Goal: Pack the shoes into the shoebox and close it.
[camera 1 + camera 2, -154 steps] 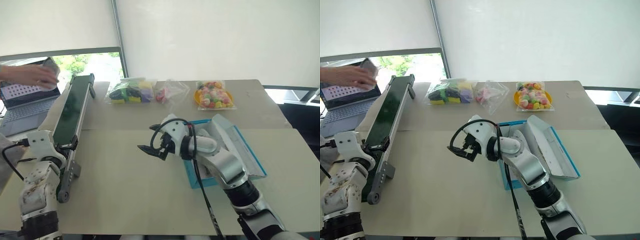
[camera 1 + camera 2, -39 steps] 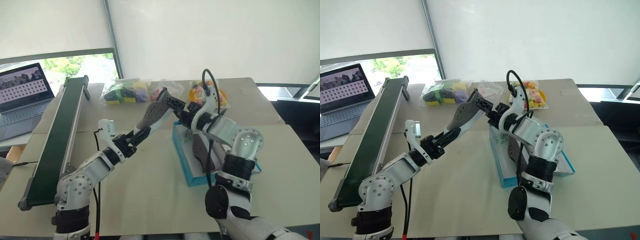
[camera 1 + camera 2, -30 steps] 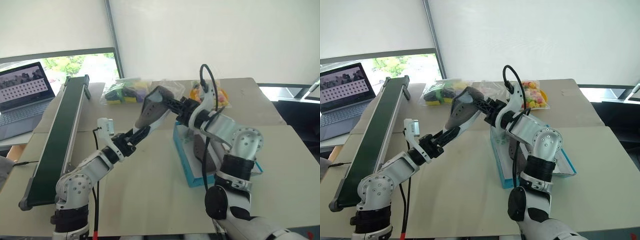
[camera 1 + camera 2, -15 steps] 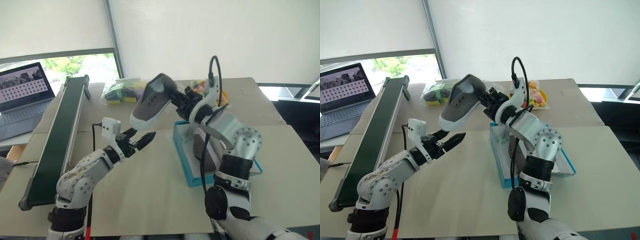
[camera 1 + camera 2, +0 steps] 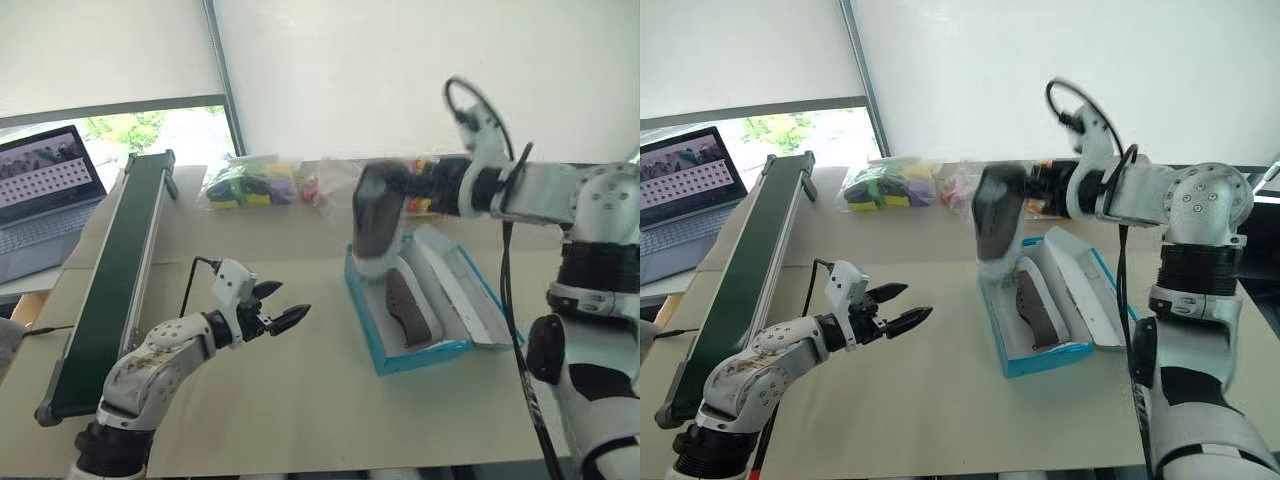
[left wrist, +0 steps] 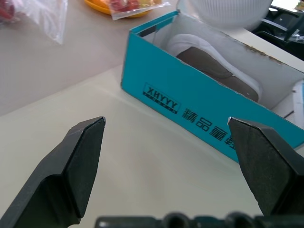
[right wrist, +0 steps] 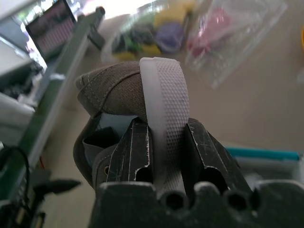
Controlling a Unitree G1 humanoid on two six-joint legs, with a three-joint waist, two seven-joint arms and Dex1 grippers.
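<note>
Hung toe-down over the open blue shoebox where its mate already lay, second shoe pinched by the heel in the right gripper, looked light but floppy, so probably best gripped at the stiff sole; left gripper gaped wide, empty.

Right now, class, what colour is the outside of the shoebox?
Bright blue. The shoebox shows best in the left wrist view, with dark lettering on its side.
</note>
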